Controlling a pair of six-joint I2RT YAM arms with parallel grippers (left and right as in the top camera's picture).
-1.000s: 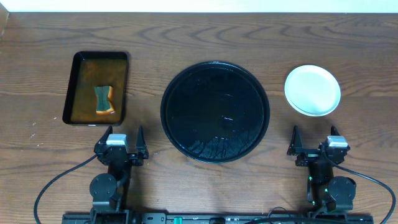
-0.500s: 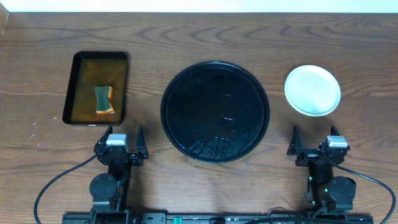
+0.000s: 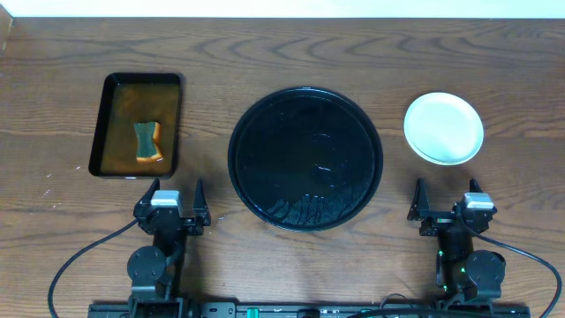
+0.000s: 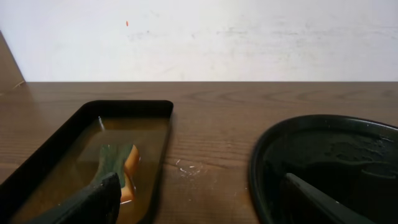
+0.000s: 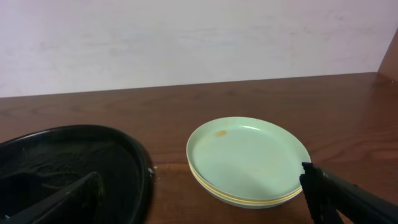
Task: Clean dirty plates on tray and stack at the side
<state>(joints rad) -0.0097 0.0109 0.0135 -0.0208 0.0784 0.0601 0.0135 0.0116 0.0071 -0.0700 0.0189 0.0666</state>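
Tray (image 3: 305, 159) sits mid-table, bare of plates, its surface wet and streaked. Plates (image 3: 444, 128) are stacked to its right, apart from the rim: mint on top, with a yellow edge showing at the base in the right wrist view. Left hand (image 3: 177, 193) and right hand (image 3: 448, 199) are both parked at the near edge of the table, fingers spread wide and holding nothing. The task looks all but done. Main risk: the top plate carries a small orange-brown fleck (image 5: 219, 132), so the stack may not count as clean. Going back for it means lifting a glossy, possibly wet plate that could slide between the fingers. The stack lies right ahead of the right hand, so a careless forward reach could shove it. The sponge (image 3: 147, 141) lies soaking in the pan (image 3: 144, 77) and would likely drip brown liquid if carried across.
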